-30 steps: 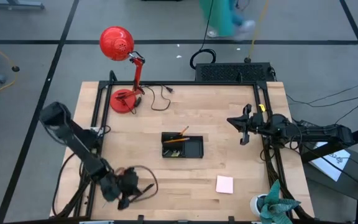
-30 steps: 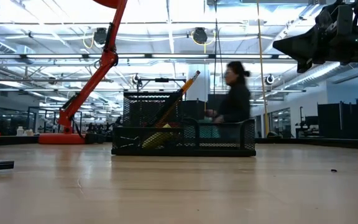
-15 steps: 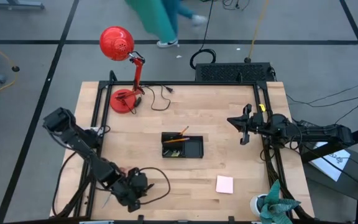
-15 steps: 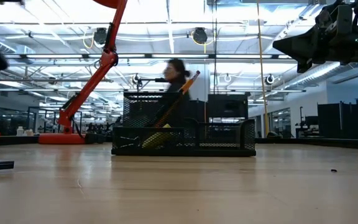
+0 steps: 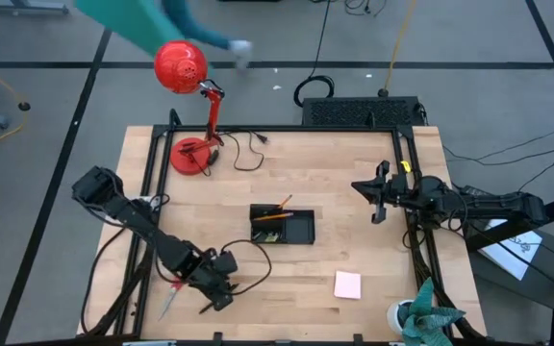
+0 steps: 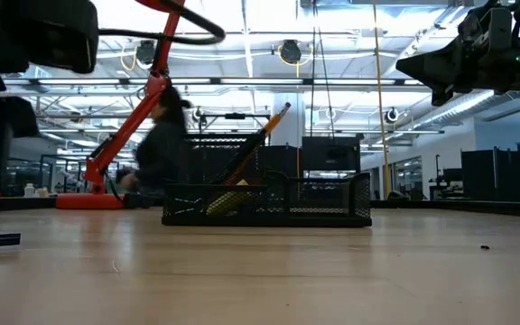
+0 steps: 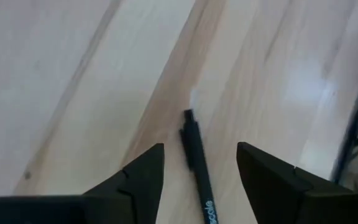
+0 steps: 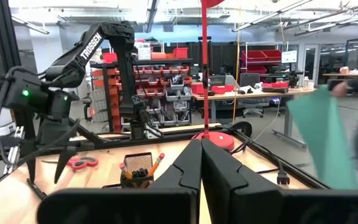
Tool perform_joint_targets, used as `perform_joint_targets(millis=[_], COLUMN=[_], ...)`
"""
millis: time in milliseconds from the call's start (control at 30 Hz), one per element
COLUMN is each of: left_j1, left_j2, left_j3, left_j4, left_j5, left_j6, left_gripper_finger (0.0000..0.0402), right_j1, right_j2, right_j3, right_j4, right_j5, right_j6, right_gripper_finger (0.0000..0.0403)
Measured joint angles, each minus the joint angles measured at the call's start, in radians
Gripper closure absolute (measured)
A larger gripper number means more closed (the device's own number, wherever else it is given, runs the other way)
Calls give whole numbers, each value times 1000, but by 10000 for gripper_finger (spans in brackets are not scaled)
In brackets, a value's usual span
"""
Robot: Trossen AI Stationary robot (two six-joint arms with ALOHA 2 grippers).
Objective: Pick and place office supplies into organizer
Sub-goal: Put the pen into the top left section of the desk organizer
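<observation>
Black slim pen (image 7: 197, 163) flat on the pale wood table (image 5: 354, 192) near its front left corner, lying between the spread, released fingers of the left gripper (image 5: 221, 288), fingers not touching it. Red-handled scissors (image 5: 168, 296) just beside, at the front left edge. Square pink sticky-note pad (image 5: 347, 284) toward the front right. Small black mesh organizer (image 5: 282, 225) mid-table, orange pencil (image 5: 279, 205) leaning inside. Right gripper (image 5: 374, 199) clenched on nothing, raised near the right edge. Red desk lamp (image 5: 188, 96) at the far left.
</observation>
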Motion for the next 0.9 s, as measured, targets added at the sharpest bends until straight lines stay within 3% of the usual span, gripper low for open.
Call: perform_joint_targets(millis=[667,900], left_j1=[9,7], left_j2=[92,99], left_j3=[6,87], left_j4=[-6,-16], left_j5=[41,48], left_j6=[-7,118], left_gripper_finger=[192,192], right_j1=[0,0], right_j2=[10,10], right_j3=[0,0], right_j4=[8,8], right_j5=[0,0], right_j6=[14,12], right_gripper_finger=[398,398])
